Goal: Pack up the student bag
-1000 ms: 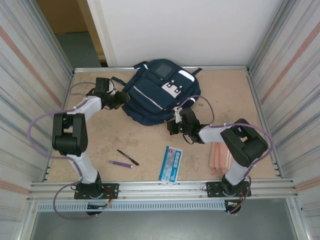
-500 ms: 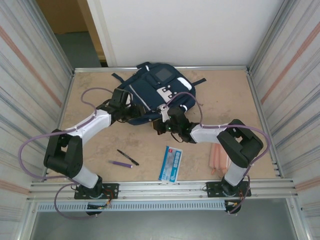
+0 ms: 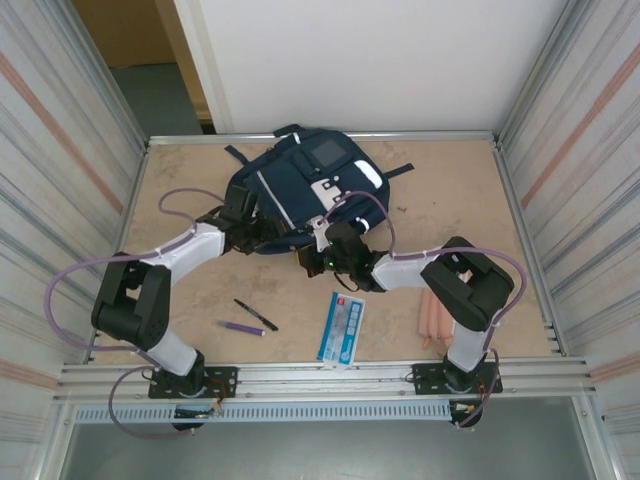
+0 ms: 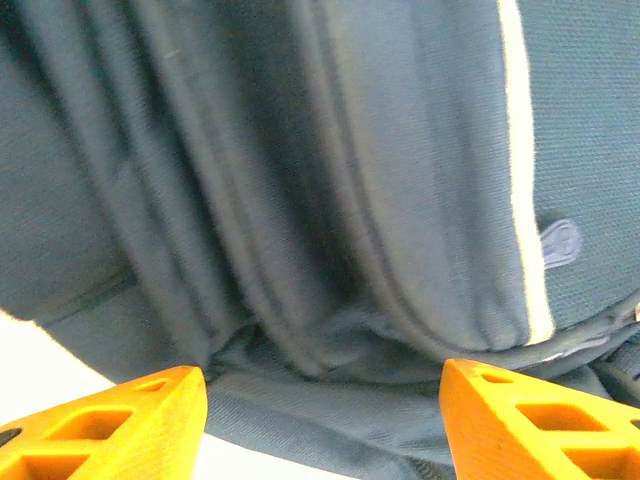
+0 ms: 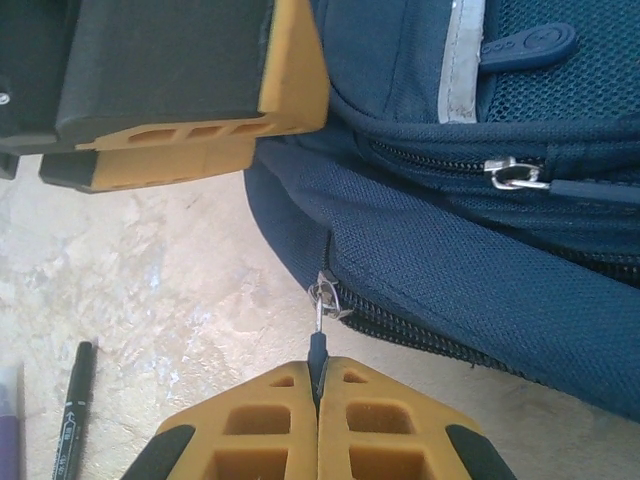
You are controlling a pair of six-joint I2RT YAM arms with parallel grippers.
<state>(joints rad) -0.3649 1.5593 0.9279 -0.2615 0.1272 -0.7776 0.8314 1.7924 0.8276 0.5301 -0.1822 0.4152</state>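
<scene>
Orange-fingered, the right gripper (image 5: pixel 318 372) is clenched on a zipper pull (image 5: pixel 318 347), which we find at the near lower edge of the student bag (image 5: pixel 470 250). The left gripper (image 4: pixel 322 402) stands released, jaws wide apart, close against the bag's folded side. The bag lies on the table (image 3: pixel 440 190) toward its far edge.

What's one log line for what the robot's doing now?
right fingers: shut on zipper pull | left fingers: open, facing navy backpack | black pen: on table
</scene>
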